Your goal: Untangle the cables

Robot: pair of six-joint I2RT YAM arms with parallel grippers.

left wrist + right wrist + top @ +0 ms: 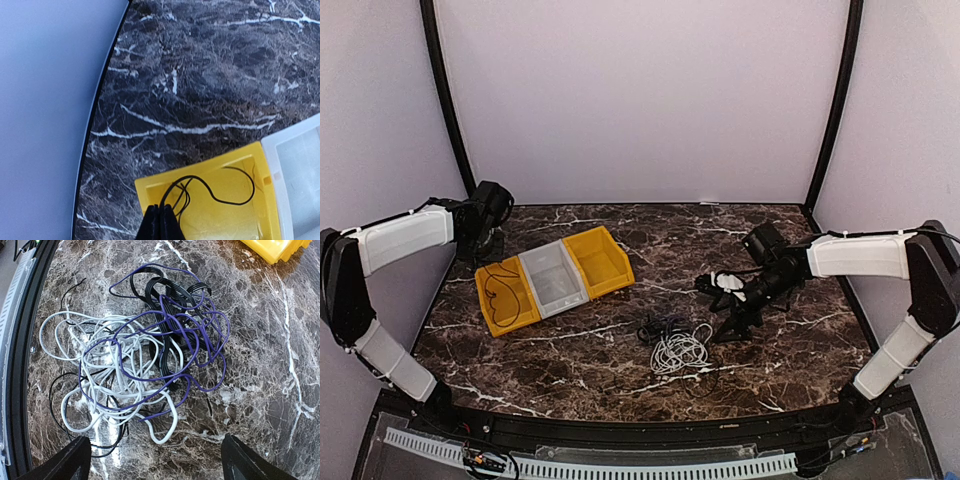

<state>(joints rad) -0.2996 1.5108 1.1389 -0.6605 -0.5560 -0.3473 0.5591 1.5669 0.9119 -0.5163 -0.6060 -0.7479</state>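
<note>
**Right wrist view: that knot is gonna come up as one lump**

Right wrist cam looks straight down on the cables (145, 350). They're heaped in one tangle on the marble table (260, 365), near its front edge and well apart from the bins (555, 285). The right gripper (155, 442) hangs over the heap with its fingers spread wide and nothing in them.

My worry: the purple cable (155, 265) loops through both the white cable (112, 385) and the flat black bundle (170, 295). Pinch any one strand and lift, and I reckon the whole heap rides along, or the loops just cinch tighter. A thin black cable (52, 390) strays toward the table's rim, so a sideways drag could pull it off the edge.

No help from the other side either. The left gripper (161, 215) sits over the yellow bin (225, 225), which already has one black cable (252, 187) lying in it. Its fingers are squeezed together, and I can't tell whether a strand is caught between them. If one is, moving away would yank that cable right back out.
</note>
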